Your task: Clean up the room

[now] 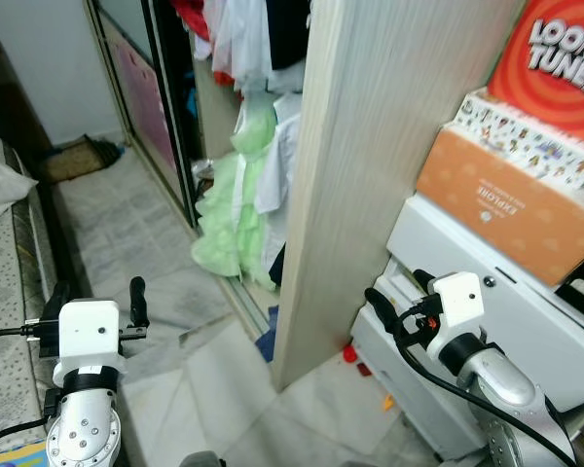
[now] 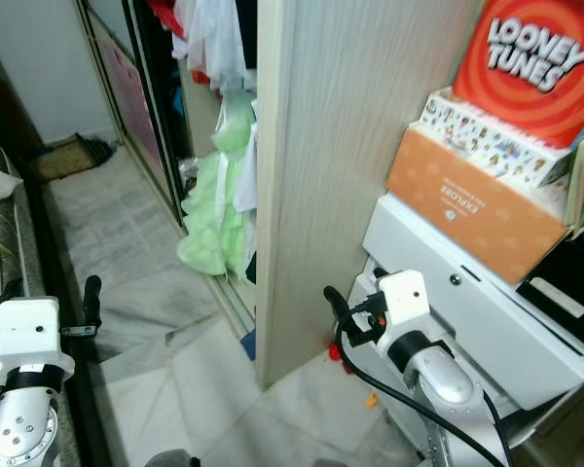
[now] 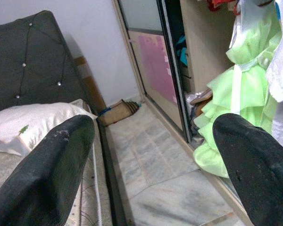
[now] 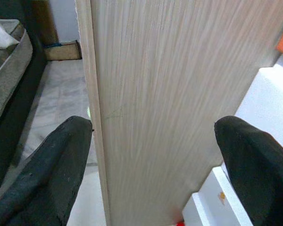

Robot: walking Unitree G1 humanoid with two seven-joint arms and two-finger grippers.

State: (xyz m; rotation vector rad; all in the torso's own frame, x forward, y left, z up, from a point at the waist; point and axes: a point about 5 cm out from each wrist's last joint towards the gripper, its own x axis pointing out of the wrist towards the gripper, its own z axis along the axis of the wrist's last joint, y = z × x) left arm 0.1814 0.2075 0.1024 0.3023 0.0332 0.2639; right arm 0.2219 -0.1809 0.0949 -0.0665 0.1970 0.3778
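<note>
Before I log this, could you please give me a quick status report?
Left gripper open, empty, over floor by bed. Right gripper open, empty, facing wardrobe panel. Small red and orange bits on floor at panel's foot.

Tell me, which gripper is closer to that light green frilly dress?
Left. The left gripper faces the green dress across open floor; the right gripper faces the wooden wardrobe panel, which stands between.

Both head eyes look down past the wardrobe side panel point(image 1: 370, 175) to the tiled floor point(image 1: 127, 233), the left wrist camera faces the green dress point(image 3: 236, 99) and bed point(image 3: 19, 155), the right wrist camera sits close against that panel.
</note>
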